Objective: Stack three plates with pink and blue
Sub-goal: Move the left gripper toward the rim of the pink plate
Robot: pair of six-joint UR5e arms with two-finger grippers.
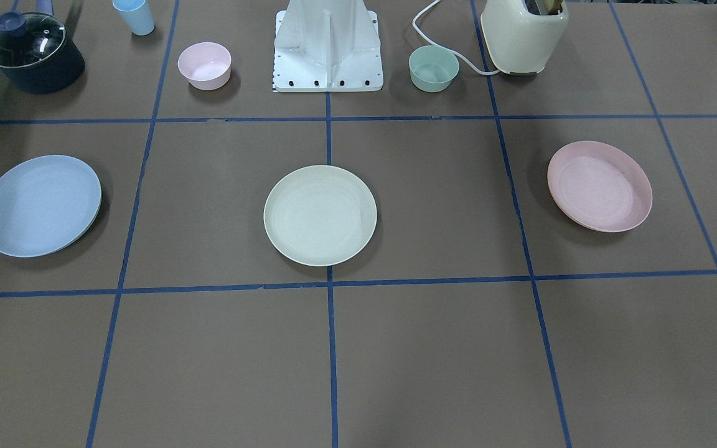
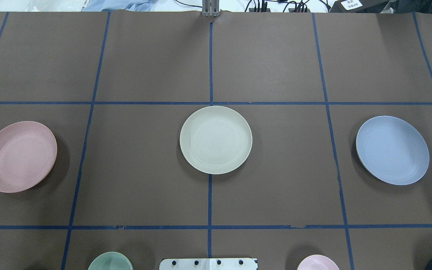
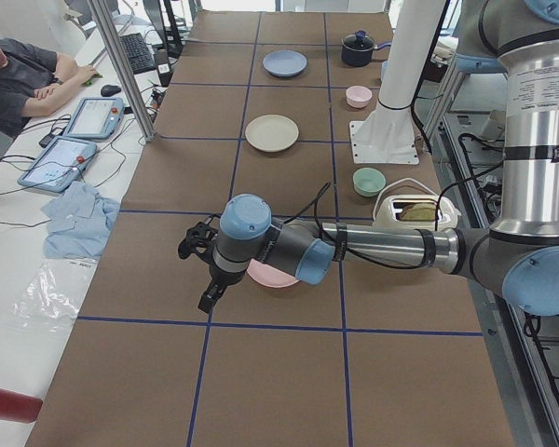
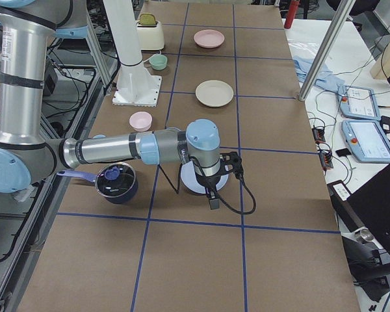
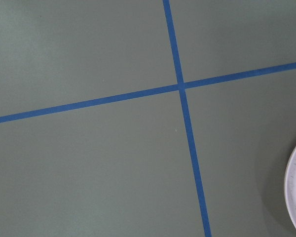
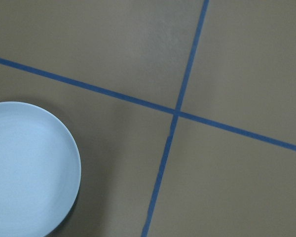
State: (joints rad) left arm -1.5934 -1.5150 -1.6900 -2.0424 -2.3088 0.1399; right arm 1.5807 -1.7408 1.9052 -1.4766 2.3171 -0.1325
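Both arms stretch low and level across the table [image 2: 276,195], the left gripper [image 3: 186,248] near the pink plate [image 2: 18,156] and the right gripper [image 4: 236,168] near the pale blue plate [image 2: 392,150], jaw state impossible to tell, these round matte plates resting well apart on opposite sides of the cream plate [image 2: 216,140], wide brown table between them.

No legible text, white label [image 2: 352,4] too small
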